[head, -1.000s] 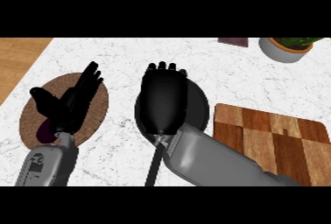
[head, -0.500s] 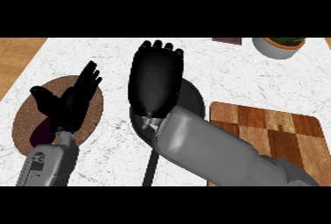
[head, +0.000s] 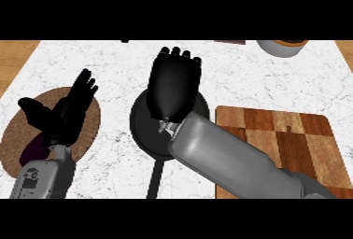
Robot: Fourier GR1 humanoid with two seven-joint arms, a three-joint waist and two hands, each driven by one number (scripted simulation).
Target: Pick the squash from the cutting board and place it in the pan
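Note:
The black pan [head: 141, 126] sits mid-counter with its handle [head: 155, 179] pointing toward me. My right hand [head: 176, 84] hovers flat over the pan, fingers curled down at its far end, hiding most of the pan's inside. The wooden cutting board [head: 289, 135] lies to the right of the pan, and its visible surface carries nothing. No squash shows in this view; whether one lies under the right hand or forearm cannot be told. My left hand [head: 69, 109] rests open, fingers up, over the brown round mat at the left.
A brown round mat [head: 21, 135] at the left holds a dark purple thing [head: 33, 150], partly hidden by my left arm. A pale pot [head: 281, 46] stands at the far right edge, with a dark object [head: 231, 41] beside it. The counter is white marble.
My right hand has moved away from me, from the pan's middle to over its far rim, and its forearm now fills more of the view. The left hand has hardly moved.

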